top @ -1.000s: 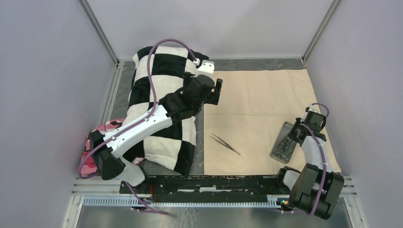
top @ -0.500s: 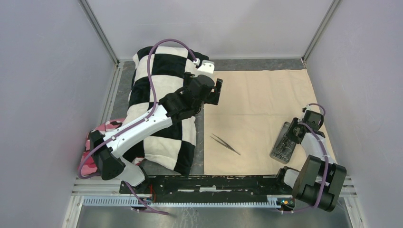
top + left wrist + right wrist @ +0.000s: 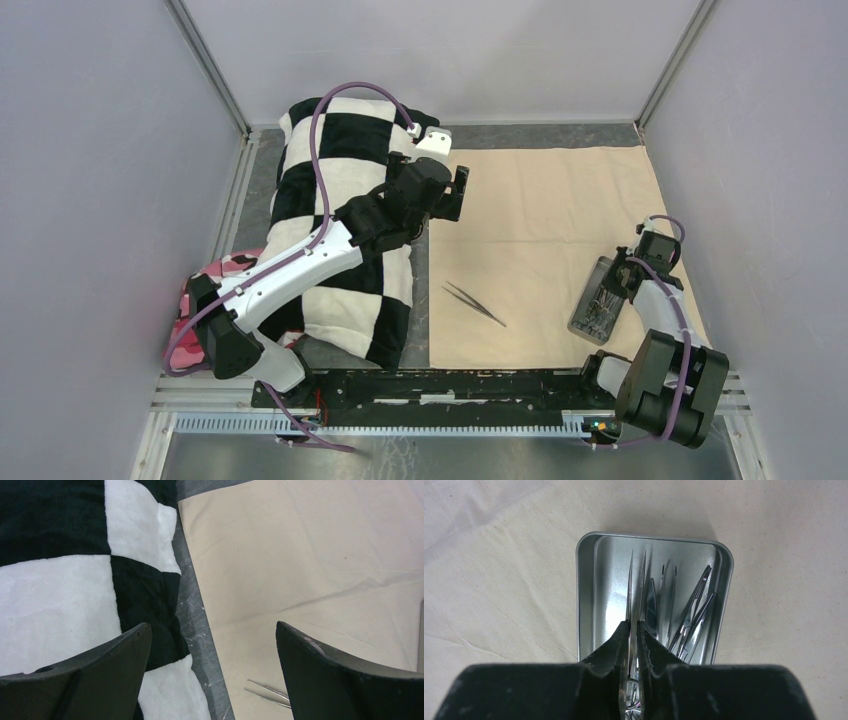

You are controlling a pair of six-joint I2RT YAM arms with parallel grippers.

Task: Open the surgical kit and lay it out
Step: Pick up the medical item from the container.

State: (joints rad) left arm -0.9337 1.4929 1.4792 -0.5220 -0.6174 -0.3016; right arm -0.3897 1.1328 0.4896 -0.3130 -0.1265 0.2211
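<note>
Beside the checkered pillow (image 3: 330, 180), the left gripper (image 3: 212, 626) hangs wide open over the left edge of the beige cloth wrap (image 3: 540, 190), likely parked clear. Near centre lie the loose tweezers (image 3: 475, 303). In the tray (image 3: 586, 595), close to the cloth's right edge, the right gripper (image 3: 633, 624) pinches the second tweezers (image 3: 636, 575) narrowly, probably to lift them. Bare cloth, centre and far, leaves room.

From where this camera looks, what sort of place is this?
Probably a robot test cell, not a hospital: bare grey walls box in the table, the left arm and right arm are bolted at its near edge, and a checkered pillow sits beside the beige cloth.
</note>
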